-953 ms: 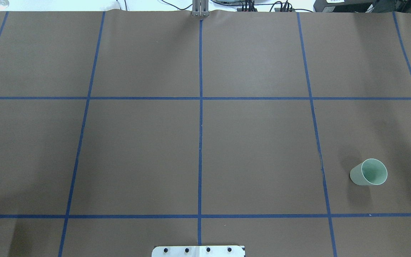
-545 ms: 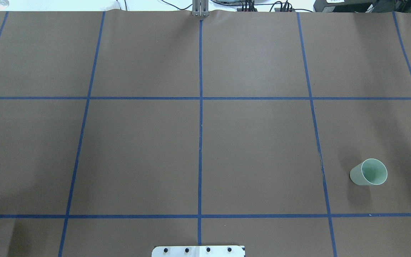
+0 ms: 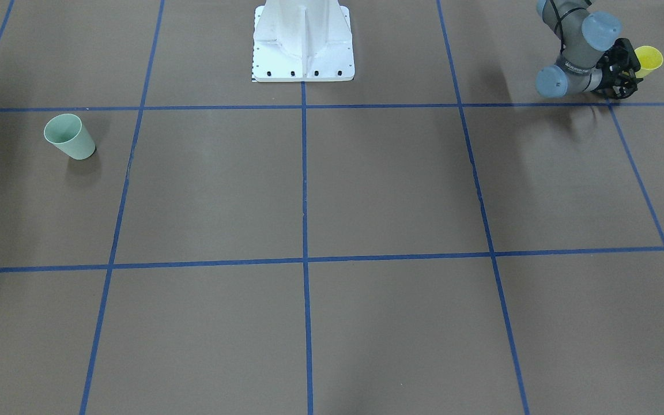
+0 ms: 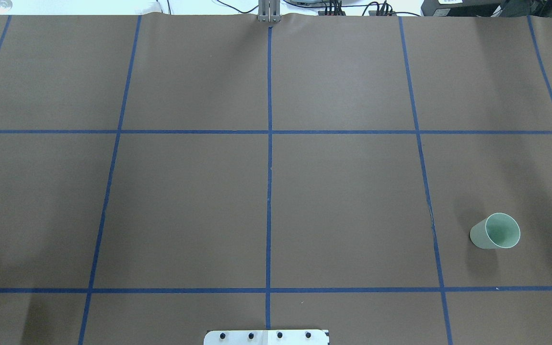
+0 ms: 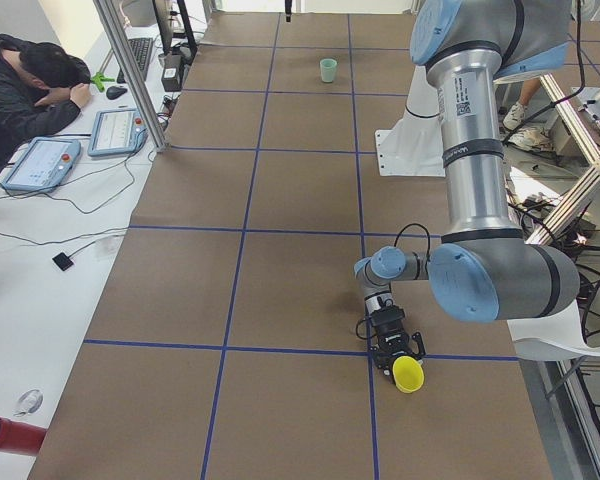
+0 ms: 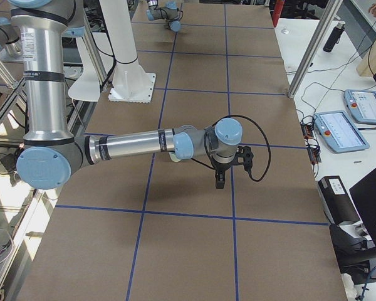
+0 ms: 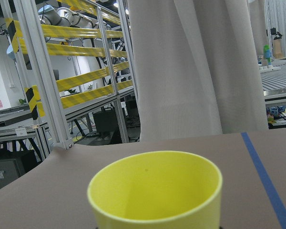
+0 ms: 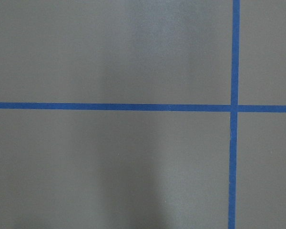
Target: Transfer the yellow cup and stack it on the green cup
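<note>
At the table's far end on our robot's left side, the yellow cup [image 3: 649, 57] stands upright with its mouth up, close to a crossing of the blue tape lines [image 3: 304, 173] that divide the brown table [image 3: 389, 184] into squares. We see the left gripper [image 3: 630, 72] reaching in sideways and low. Its black fingers [image 5: 380, 362] sit on either side of the cup's lower body, and the cup's rim fills the bottom of the left wrist view. Those fingers press on the cup, but we cannot tell from any view whether the cup's base rests on the table, since the gripper hides it. The green cup [image 3: 70, 138] stands upright and open on the robot's right side, well apart from the yellow one, with the white robot base [image 3: 303, 40] between the two ends. From the right-end camera we see the right gripper [image 6: 219, 180] pointing down over the table's right side, held above the surface. Its wrist camera looks straight down on a tape crossing, and its jaws are fully open. An operator [image 5: 30, 85] sits at the side desk with head resting on an arm.
</note>
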Robot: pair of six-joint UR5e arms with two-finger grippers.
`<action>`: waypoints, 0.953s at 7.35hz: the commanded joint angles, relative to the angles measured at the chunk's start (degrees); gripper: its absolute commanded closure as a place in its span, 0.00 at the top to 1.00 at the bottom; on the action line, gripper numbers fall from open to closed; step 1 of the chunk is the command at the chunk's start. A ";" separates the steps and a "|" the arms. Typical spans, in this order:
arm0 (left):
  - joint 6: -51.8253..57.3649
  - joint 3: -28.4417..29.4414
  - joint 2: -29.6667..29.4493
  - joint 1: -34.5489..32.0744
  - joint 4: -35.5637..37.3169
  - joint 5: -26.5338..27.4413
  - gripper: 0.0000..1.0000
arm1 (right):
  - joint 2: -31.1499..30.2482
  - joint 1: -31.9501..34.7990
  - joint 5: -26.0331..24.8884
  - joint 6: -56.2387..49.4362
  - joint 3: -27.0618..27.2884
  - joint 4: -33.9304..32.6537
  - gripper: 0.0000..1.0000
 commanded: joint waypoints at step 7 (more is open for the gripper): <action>48.76 -19.35 -10.66 -29.28 9.99 22.49 0.00 | 1.67 -1.50 0.26 3.29 0.03 -0.06 1.00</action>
